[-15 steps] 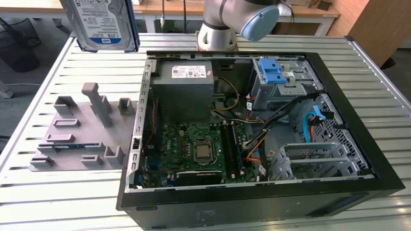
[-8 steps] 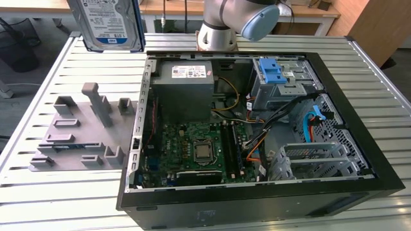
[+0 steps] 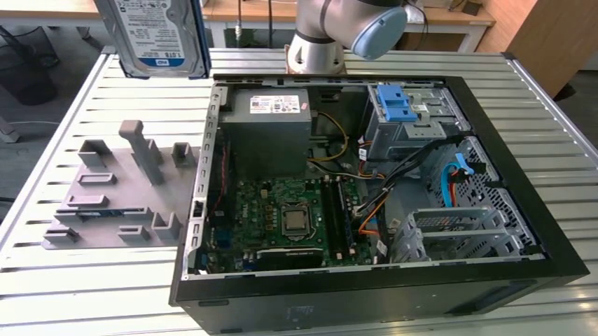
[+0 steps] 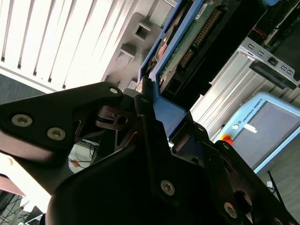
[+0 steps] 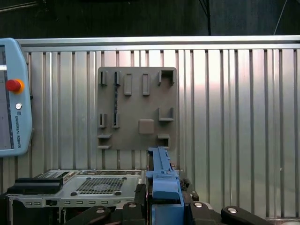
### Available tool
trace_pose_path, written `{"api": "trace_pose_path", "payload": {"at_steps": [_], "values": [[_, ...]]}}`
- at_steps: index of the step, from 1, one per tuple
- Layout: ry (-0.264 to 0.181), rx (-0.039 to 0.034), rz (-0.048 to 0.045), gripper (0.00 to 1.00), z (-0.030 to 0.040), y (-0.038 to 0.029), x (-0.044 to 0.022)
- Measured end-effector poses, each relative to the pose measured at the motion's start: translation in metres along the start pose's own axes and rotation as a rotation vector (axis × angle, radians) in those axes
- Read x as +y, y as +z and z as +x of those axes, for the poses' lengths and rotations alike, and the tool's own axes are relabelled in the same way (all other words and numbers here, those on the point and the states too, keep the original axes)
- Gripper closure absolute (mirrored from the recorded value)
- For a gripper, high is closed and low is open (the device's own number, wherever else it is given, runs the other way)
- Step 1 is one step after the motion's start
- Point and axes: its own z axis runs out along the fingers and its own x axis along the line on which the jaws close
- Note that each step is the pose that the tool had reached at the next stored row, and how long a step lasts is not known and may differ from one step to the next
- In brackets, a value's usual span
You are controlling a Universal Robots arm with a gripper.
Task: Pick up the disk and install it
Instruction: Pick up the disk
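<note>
Nearest the wrist cameras sits the gripper (image 4: 157, 110), its black fingers (image 5: 140, 193) closed on the blue carrier (image 5: 163, 176) that frames the disk (image 3: 154, 31). The hold looks centred on the carrier's end, with the circuit-board side of the disk showing in the second wrist view.

From the exterior view, the disk hangs upright in the air with its label facing the camera, over the far edge of the table (image 3: 94, 294) at the exterior view's left. It is outside the open case (image 3: 374, 301) and well apart from both cages: the far one (image 3: 411, 115) with the blue latch and the near one (image 3: 458, 234) at the exterior view's right. The grey fixture (image 3: 112, 189) beside the case still holds a memory stick.

I judge this to be the carry, with pick-up done and installation not yet begun. Doing it well means a firm, square grip so the disk cannot pivot between the fingers. It also means staying high enough to clear the case wall, keeping away from the loose cables (image 3: 411, 175), and keeping the carrier's sides parallel to the cage rails. Which cage is meant, I cannot tell.
</note>
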Motion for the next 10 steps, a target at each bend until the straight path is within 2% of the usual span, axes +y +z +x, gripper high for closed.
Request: {"api": "trace_pose_path", "payload": {"at_steps": [5,10], "values": [[0.0,0.0,0.0,0.64,0.0066,0.0,-0.0004],[0.0,0.0001,-0.0004,0.64,0.0086,0.0001,-0.0089]]}}
